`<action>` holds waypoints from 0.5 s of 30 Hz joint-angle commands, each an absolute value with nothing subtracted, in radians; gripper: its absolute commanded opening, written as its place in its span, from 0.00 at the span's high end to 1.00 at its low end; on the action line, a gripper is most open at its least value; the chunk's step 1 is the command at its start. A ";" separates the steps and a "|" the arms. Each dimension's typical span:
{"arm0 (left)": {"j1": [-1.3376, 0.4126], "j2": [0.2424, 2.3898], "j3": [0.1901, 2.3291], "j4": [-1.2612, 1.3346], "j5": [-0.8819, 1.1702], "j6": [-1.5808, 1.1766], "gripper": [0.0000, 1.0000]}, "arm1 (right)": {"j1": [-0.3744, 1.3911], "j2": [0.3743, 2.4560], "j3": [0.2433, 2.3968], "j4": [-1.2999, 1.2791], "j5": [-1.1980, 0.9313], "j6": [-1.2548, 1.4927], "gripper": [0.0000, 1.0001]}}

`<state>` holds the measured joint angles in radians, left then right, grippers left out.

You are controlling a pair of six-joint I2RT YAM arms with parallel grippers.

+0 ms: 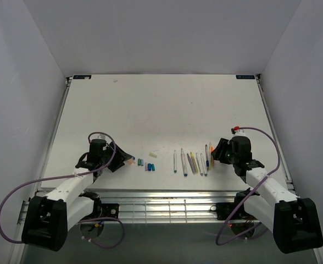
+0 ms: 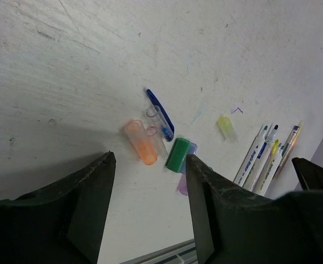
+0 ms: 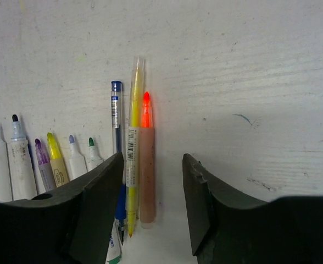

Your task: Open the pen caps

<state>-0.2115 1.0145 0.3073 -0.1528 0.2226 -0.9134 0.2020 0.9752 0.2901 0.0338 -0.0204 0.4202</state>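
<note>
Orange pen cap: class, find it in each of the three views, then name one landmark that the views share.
Top external: the orange pen cap lies low and left of centre, left of the green cap.
Left wrist: near the centre, again left of the green cap.
Right wrist: not in it.
Shared landmark: the row of pens, seen in all three views.

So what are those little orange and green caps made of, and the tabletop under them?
The orange cap looks like translucent plastic, light passing through it. The green cap seems opaque, smooth plastic. The tabletop looks like white painted or laminated board, matte, with scratches and ink marks.
</note>
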 commanded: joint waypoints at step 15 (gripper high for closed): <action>-0.212 0.796 0.354 -0.321 0.293 -0.930 0.20 | 0.198 0.793 0.436 -0.377 -0.098 0.485 0.10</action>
<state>-0.2115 0.8318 0.3248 -0.2962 0.2470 -0.9150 0.1982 0.8135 0.4107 -0.2951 -0.0174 0.4419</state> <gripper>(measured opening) 0.774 0.903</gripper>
